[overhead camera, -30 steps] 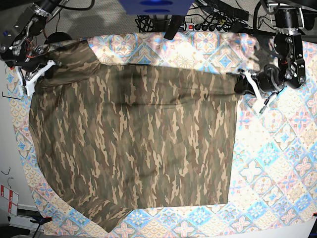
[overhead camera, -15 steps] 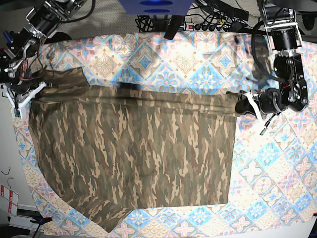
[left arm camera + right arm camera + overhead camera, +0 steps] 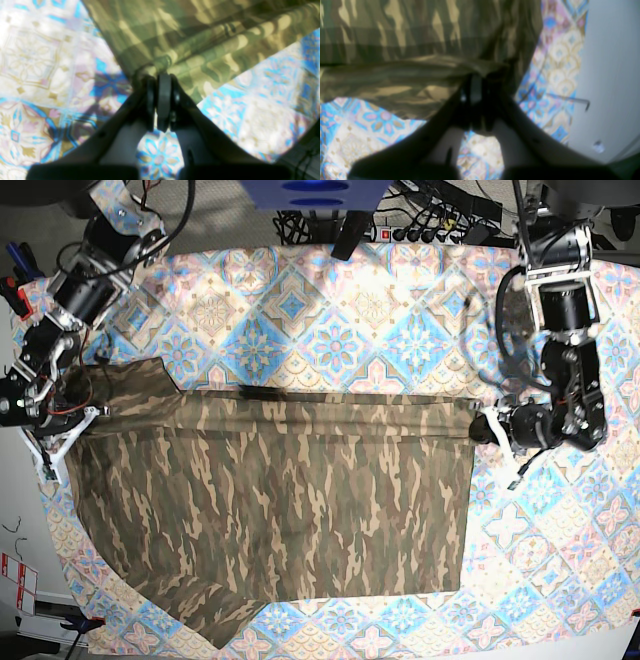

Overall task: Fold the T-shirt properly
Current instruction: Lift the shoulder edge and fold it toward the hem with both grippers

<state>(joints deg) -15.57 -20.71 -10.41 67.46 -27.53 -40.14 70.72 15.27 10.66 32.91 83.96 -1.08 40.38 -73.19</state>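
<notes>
The camouflage T-shirt (image 3: 280, 500) lies spread over the tablecloth, its far edge pulled into a straight taut line between my two grippers. My left gripper (image 3: 487, 429) is shut on the T-shirt's far right corner. In the left wrist view, the left gripper (image 3: 160, 78) pinches a bunched fold of the T-shirt (image 3: 200, 37). My right gripper (image 3: 58, 432) is shut on the far left edge beside a sleeve. The right wrist view is blurred, with the right gripper (image 3: 476, 83) holding gathered cloth of the T-shirt (image 3: 395, 30). A sleeve pokes out at the near left.
The blue-and-cream tablecloth (image 3: 380, 310) shows bare behind the shirt and along the right side. A power strip and cable lie off the table's left edge, near the front. The table's left edge lies close to my right gripper, with pale floor (image 3: 607, 75) beyond it.
Both grippers have drawn the shirt's far edge toward the near side of the table, uncovering more tablecloth at the back. The far edge now lies lower and straighter over the shirt's body.
</notes>
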